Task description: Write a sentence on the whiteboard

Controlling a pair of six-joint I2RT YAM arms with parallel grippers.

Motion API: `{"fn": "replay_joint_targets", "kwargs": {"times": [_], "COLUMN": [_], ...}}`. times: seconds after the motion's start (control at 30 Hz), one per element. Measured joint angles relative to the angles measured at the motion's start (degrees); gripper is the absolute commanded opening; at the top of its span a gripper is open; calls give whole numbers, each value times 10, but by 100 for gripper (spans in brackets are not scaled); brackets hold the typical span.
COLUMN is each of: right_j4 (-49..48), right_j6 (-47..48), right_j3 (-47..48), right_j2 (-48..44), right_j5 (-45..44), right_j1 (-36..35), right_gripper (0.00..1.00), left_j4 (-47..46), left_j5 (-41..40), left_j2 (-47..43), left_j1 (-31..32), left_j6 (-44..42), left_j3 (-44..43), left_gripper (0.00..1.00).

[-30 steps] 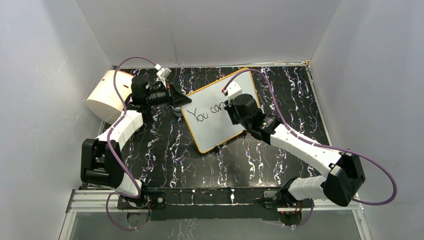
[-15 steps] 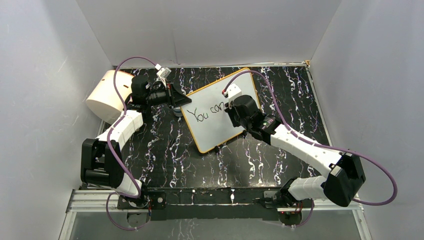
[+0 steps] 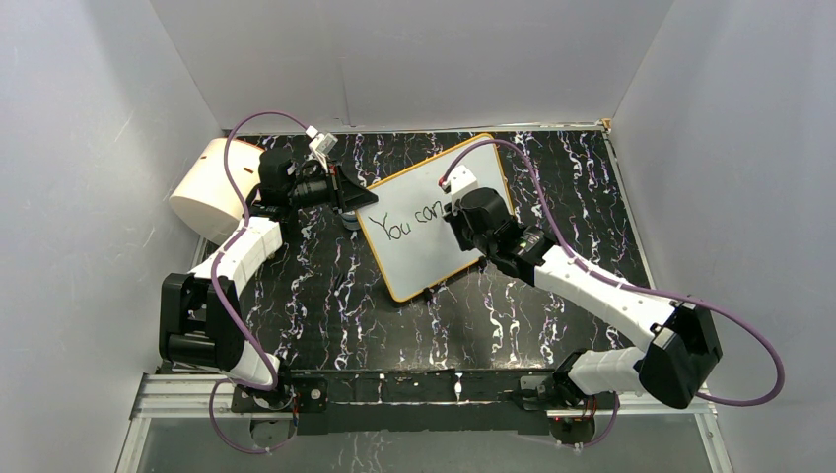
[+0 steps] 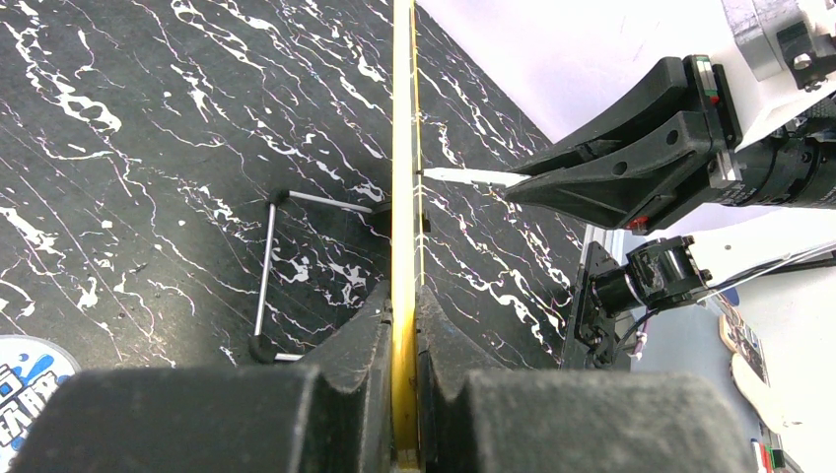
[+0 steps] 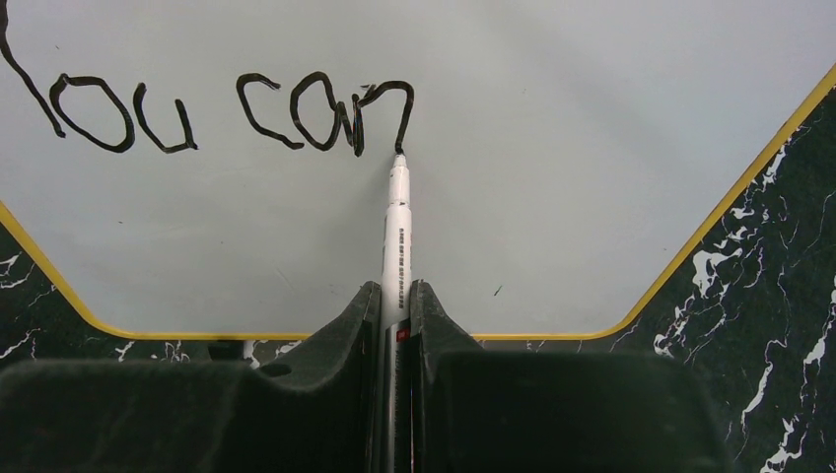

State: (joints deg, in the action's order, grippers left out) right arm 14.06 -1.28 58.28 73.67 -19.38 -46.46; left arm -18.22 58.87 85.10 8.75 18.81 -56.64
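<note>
The right gripper [image 5: 394, 292] is closed on a white marker [image 5: 396, 236], which is clamped between both fingers and projects straight forward from the fingertips. The marker tip contacts the whiteboard [image 5: 592, 148] directly ahead of the gripper, at the lower end of the last stroke of the sentence [image 5: 242, 103]. The lettering legible so far reads "You can"; it runs from the tip out to the left of the gripper in the right wrist view, and the first letter is cut off by the frame edge. The board's orange-yellow rim [image 5: 296, 336] passes just in front of the fingertips. The left gripper [image 4: 404, 296] is closed on the edge of the whiteboard, with one finger on each face, so the board appears edge-on and extends straight ahead from between the jaws. In the left wrist view, a wire foot [image 4: 271, 266] of the board rests on the black marbled table [image 4: 148, 148] to the left of the left gripper. In the top external view, a cream cylinder [image 3: 202, 187] lies behind the left gripper, near the left wall.
</note>
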Motion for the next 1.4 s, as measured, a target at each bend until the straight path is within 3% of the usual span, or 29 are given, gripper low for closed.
{"fn": "replay_joint_targets", "kwargs": {"times": [0.33, 0.9, 1.4], "right_j4": [0, 8, 9], "right_j6": [1, 2, 2], "right_j3": [0, 0, 0], "right_j2": [-26, -62, -61], "right_j5": [0, 23, 55], "right_j1": [6, 92, 97], "right_gripper": [0, 0, 0], "left_j4": [2, 3, 5], "left_j5": [0, 0, 0], "left_j2": [0, 0, 0], "left_j1": [0, 0, 1], "left_j6": [-2, -2, -2], "left_j3": [-1, -1, -3], "left_gripper": [0, 0, 0]}}
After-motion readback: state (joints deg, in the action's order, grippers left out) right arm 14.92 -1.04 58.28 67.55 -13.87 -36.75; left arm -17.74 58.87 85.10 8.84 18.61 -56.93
